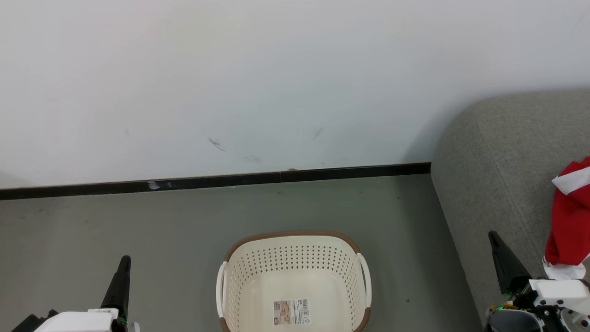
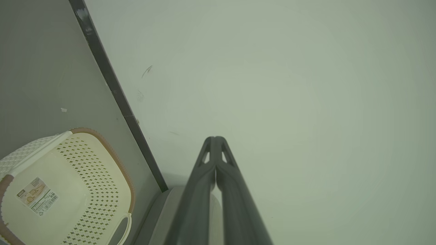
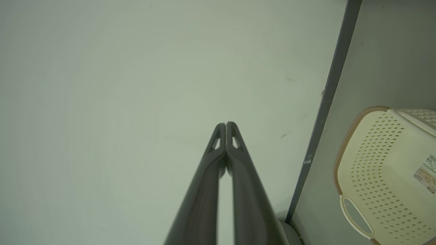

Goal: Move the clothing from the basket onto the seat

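Here we go: the basket (image 1: 295,258) sits on the grey floor (image 1: 138,221) straight ahead of the robot, a little short of the black skirting board (image 1: 230,180) and the white wall (image 1: 276,83). Cream perforated sides, brown woven rim, and the barcode sticker (image 1: 291,312) lying exposed on its bottom. Over to the robot's right comes the seat (image 1: 498,157), grey and rounded with a seam running down it. There's the clothing (image 1: 571,216), bright red with white bands, lying on the seat and well apart from the basket (the edge of the head view cuts it off, so I cannot tell how many pieces are there). Now the left gripper (image 1: 123,265): low on the basket's left side, pointing up toward the wall, jaws pressed together tip to tip and pinching nothing. The left wrist view shows its two dark fingers (image 2: 201,190) meeting against the pale wall, with the basket off to one side. And the right gripper (image 1: 495,240): low in front of the seat's side, near the white hem of the clothing. Its tip is apart from the fabric, though I cannot tell whether the white housing behind it touches the hem. Its jaws are closed flat against each other too, gripping nothing.
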Available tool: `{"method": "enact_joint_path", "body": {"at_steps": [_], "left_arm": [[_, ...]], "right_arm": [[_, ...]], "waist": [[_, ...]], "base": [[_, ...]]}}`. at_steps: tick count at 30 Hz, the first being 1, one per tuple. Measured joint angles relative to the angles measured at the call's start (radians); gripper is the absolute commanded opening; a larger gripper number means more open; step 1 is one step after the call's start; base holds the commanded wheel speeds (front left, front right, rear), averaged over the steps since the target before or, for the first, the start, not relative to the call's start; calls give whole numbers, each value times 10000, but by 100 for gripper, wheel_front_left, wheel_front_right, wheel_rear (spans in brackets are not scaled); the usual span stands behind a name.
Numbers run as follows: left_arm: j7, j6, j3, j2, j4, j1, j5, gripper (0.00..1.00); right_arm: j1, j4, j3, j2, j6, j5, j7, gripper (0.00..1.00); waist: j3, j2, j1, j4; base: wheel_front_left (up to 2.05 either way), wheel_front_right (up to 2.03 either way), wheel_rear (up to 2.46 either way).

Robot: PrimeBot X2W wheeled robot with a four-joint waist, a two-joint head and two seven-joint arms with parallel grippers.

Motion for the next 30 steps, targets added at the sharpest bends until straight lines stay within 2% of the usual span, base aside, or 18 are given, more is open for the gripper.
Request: {"method": "enact_joint_path", "body": {"at_steps": [30], "left_arm": [[0,-61,17,-6,12,-2,0,0]], "right_arm": [[-2,8,-36,27,0,-15,12,0]], "waist": [[0,0,0,0]], "base": [[0,0,0]]}}
